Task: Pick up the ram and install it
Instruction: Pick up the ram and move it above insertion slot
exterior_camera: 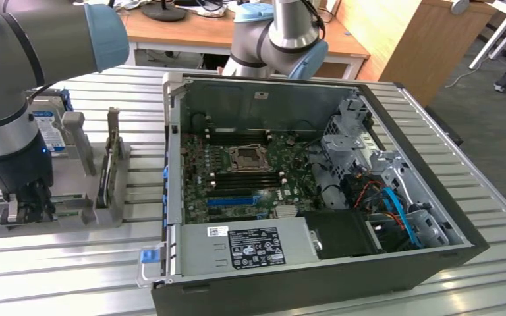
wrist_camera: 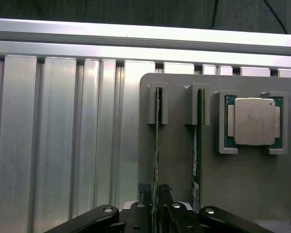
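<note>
Slatted metal table (exterior_camera: 60, 276); in the exterior view a grey holder (exterior_camera: 86, 212) lies at nine o'clock of the case (exterior_camera: 323, 286); the ram (wrist_camera: 156, 141) stands on edge in its slot, lengthwise nine-to-three; the gripper (wrist_camera: 155, 196) sits astride its middle; whether it pinches I cannot tell

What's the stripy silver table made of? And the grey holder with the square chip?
The table looks like bare metal, probably aluminium: silvery, ridged, shiny streaks. The grey holder seems matte plastic: dull, even colour, no glints. The chip has a metal-looking lid: pale, silvery.
</note>
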Action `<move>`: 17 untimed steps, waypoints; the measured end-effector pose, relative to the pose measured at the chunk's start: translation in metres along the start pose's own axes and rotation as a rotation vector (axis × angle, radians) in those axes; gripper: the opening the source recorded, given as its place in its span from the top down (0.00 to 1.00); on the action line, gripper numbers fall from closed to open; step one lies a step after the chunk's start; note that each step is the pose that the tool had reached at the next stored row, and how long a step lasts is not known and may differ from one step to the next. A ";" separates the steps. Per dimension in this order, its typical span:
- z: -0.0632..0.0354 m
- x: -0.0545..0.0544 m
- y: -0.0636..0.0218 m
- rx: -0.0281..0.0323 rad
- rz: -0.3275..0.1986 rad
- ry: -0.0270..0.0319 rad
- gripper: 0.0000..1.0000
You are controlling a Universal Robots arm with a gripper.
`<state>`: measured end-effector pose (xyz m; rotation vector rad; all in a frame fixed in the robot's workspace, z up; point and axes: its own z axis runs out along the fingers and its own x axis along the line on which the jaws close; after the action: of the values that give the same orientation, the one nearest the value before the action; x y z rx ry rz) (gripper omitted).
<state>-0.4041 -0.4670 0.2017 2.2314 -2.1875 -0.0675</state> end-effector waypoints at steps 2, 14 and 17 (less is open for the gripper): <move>0.0000 0.000 0.0002 0.0000 0.000 0.0000 0.79; 0.0001 0.000 0.0024 0.0012 0.000 0.0001 0.88; 0.0001 0.000 0.0024 0.0012 0.000 0.0001 0.88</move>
<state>-0.4065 -0.4670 0.2017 2.2320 -2.1881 -0.0661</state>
